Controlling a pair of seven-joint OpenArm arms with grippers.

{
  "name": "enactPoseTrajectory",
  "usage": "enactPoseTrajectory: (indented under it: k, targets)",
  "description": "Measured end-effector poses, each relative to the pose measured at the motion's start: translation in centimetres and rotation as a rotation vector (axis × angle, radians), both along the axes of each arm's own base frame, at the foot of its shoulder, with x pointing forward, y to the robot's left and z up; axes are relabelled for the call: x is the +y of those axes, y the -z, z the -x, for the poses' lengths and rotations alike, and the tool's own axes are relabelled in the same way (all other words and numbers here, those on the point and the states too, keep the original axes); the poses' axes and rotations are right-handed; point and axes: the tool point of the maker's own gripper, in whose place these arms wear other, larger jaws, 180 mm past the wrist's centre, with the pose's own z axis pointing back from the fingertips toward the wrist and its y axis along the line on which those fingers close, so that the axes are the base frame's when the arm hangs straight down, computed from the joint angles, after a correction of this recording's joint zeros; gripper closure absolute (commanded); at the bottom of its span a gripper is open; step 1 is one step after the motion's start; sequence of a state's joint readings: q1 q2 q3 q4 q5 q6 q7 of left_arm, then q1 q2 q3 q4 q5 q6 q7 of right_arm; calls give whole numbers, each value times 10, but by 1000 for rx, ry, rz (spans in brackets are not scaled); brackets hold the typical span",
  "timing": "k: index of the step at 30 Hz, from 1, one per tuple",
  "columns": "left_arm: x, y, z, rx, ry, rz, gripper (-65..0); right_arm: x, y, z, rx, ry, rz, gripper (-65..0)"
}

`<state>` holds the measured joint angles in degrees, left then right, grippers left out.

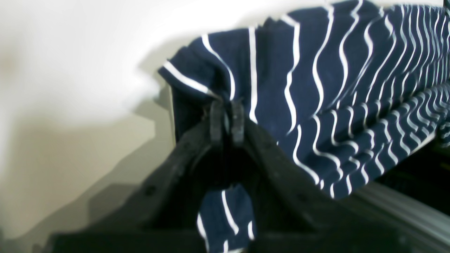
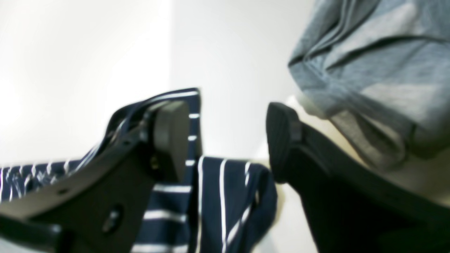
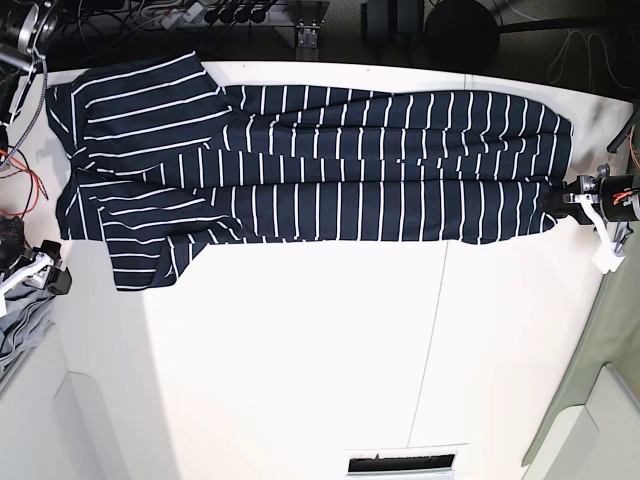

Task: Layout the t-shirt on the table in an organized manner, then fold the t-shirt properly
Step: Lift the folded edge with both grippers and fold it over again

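The dark navy t-shirt [image 3: 300, 170] with thin white stripes lies stretched out flat along the far part of the white table [image 3: 300, 350]. My left gripper [image 1: 226, 121] is shut on a corner of the t-shirt [image 1: 316, 88]; in the base view it [image 3: 562, 205] holds the shirt's right end at the table's right edge. My right gripper [image 2: 225, 140] is open, its fingers [image 2: 170, 137] empty in the air. In the base view it [image 3: 58, 282] sits at the table's left edge beside the shirt's near sleeve.
A plain light grey garment [image 2: 379, 70] is just below my right gripper; it lies off the table's left edge [image 3: 20, 335]. A thin dark seam [image 3: 432, 340] crosses the table. A slot [image 3: 405, 463] sits at the front edge. Cables [image 3: 200, 15] run along the back.
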<state>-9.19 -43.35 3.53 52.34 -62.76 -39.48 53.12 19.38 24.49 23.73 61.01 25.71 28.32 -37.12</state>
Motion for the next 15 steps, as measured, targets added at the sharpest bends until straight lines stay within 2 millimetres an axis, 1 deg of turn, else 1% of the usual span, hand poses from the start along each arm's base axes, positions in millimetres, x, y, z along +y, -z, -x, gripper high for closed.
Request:
enactPoseTrajectory:
  k: [2,4,6,8,15]
  targets:
    - [0,0,0,1,1,-1,0,-2,16,-6,25,24,-26,-345]
    - [0,1,1,3,0,-1,0,2,36,-6,71,39,-66,-345]
    - [0,3,4,9,0,-1,0,12,58,2,140,35,-95,-345]
    - [0,4,6,15,1,-1,0,27,71,7,173,7,-117,-345]
    - [0,3,3,0,-6,2,0,87,77,-4,154,-80,-190,-342]
